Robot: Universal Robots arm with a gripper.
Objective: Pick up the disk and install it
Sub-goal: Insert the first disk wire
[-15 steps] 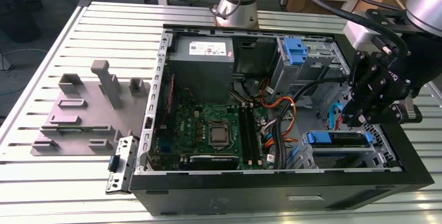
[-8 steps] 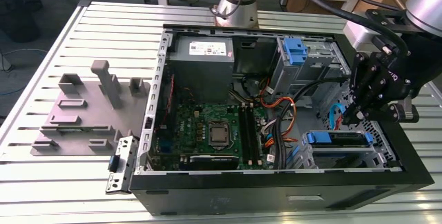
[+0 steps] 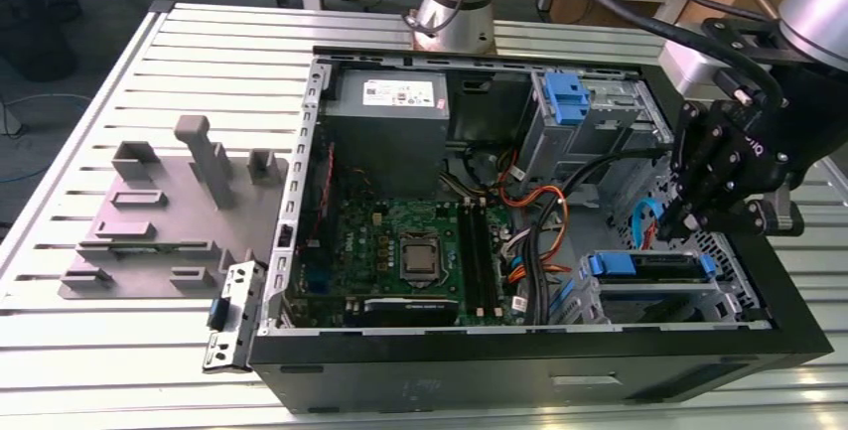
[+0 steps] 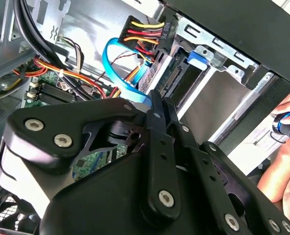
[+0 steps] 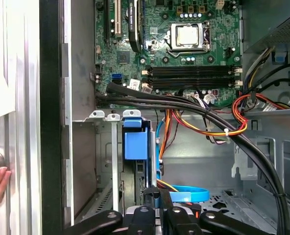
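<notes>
At about four o'clock in the exterior view, inside the open black computer case point(image 3: 530, 370), the disk point(image 3: 649, 264) lies seated in the lower metal drive cage point(image 3: 662, 301): a flat silver drive edged by a blue plastic carrier with tabs at both ends. The black gripper point(image 3: 682, 221) hangs just above it, toward two o'clock from the drive. The case rests on a slatted aluminium table point(image 3: 119, 351); a grey moulded fixture plate point(image 3: 159, 221) lies at nine o'clock, with wooden desks beyond at twelve. A green motherboard point(image 3: 397, 251) fills the case floor.

In the second wrist view, the gripper's fingers point(image 4: 157, 127) are pressed together, clenched on a blue data cable, pointing at the disk's connector end point(image 4: 177, 78), where that cable point(image 4: 110, 54) and coloured power wires point(image 4: 142, 32) meet it. A person's hand point(image 4: 287, 122) shows at three o'clock.

In the first wrist view, the disk's blue carrier tab point(image 5: 135, 142) stands in the cage, just ahead of the gripper point(image 5: 157, 210).
</notes>
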